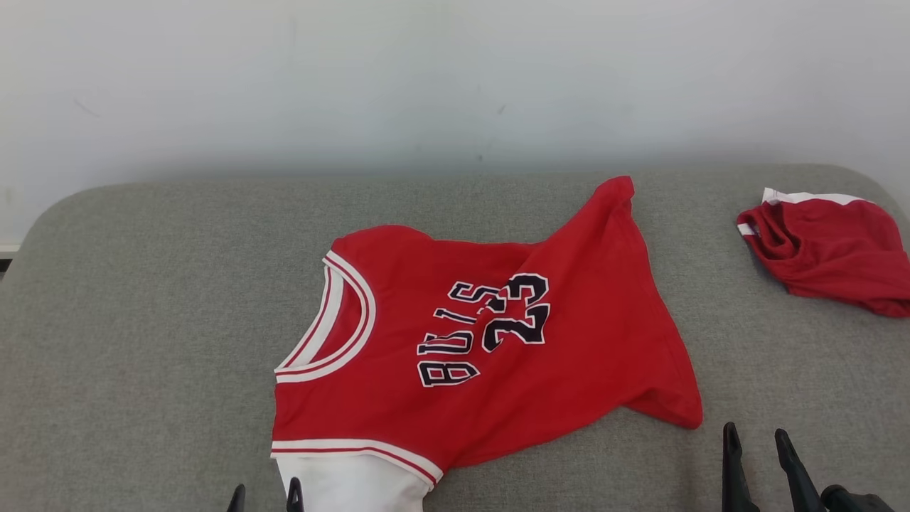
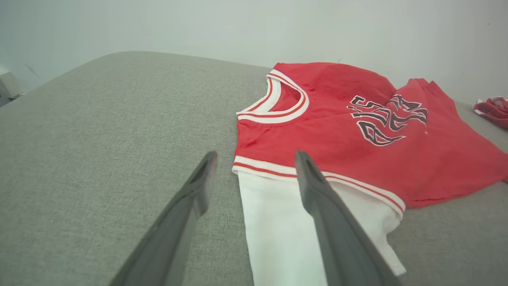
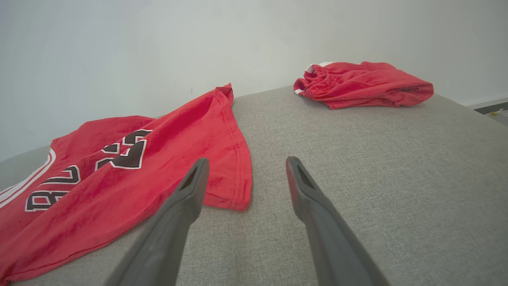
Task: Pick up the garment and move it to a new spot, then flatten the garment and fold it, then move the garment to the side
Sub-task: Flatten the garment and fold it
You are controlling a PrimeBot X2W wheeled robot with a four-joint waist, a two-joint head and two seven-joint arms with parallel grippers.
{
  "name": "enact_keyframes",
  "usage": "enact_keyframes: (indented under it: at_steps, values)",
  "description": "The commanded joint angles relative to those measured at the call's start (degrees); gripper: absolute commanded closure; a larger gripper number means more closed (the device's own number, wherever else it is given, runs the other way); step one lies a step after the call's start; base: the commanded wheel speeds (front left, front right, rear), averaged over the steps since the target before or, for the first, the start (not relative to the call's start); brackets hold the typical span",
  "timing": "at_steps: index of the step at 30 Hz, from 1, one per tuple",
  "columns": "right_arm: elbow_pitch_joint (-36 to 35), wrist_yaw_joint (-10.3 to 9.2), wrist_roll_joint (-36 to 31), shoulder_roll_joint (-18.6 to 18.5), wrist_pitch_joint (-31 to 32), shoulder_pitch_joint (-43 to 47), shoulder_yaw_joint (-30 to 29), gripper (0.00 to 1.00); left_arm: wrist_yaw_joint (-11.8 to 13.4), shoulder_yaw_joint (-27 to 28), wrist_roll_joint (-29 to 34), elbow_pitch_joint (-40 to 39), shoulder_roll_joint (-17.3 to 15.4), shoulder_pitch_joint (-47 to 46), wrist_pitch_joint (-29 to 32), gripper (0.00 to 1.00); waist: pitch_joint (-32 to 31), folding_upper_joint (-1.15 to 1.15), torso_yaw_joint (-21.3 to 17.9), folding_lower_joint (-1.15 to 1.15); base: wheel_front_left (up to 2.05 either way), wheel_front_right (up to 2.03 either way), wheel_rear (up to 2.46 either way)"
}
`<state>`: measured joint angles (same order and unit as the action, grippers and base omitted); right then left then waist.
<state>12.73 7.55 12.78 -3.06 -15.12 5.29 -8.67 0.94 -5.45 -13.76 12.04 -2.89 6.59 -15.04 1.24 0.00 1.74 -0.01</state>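
The garment [image 1: 569,341] is a red basketball jersey with white sleeves and dark lettering, lying spread but rumpled across the middle of the grey cushion, collar to the left. The left wrist view has the garment [image 2: 337,139] ahead, its white sleeve between my open fingers. My left gripper [image 1: 264,498] peeks in at the bottom edge beside that sleeve, open and holding nothing. At the lower right my right gripper [image 1: 757,441] stands open and empty, just off the garment's hem corner [image 3: 234,198]. In both wrist views the left gripper [image 2: 256,159] and right gripper [image 3: 245,165] hover above the surface.
A second red piece of clothing [image 1: 825,249] lies bunched at the cushion's far right; the right wrist view has this bunched clothing [image 3: 361,83] ahead. The grey cushion [image 1: 142,320] has rounded corners, and a pale wall [image 1: 455,78] rises behind it.
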Motion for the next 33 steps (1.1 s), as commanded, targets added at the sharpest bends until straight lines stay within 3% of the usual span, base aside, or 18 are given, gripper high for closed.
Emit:
enact_keyframes:
  at_steps: [1,14,33]
  values:
    - [0.3,-0.16,-0.6,0.2,0.0,0.6,0.1,0.00,-0.4,-0.4,-0.4,0.6,0.0,0.9,-0.2,0.00,0.1,0.00,0.2,0.01,0.00,0.00,0.00]
    - [5.9,-0.16,-2.7,-0.2,0.0,-2.5,0.1,0.00,-2.0,-3.5,-4.3,10.3,0.0,2.6,-0.2,0.00,0.9,0.00,0.4,0.01,0.00,0.00,0.00]
    - [19.5,-0.16,-2.7,-2.9,0.0,-13.0,2.1,0.00,-3.8,-6.5,-9.3,20.4,0.0,-4.5,-0.1,0.00,4.0,0.00,0.8,0.01,0.00,0.00,0.00]
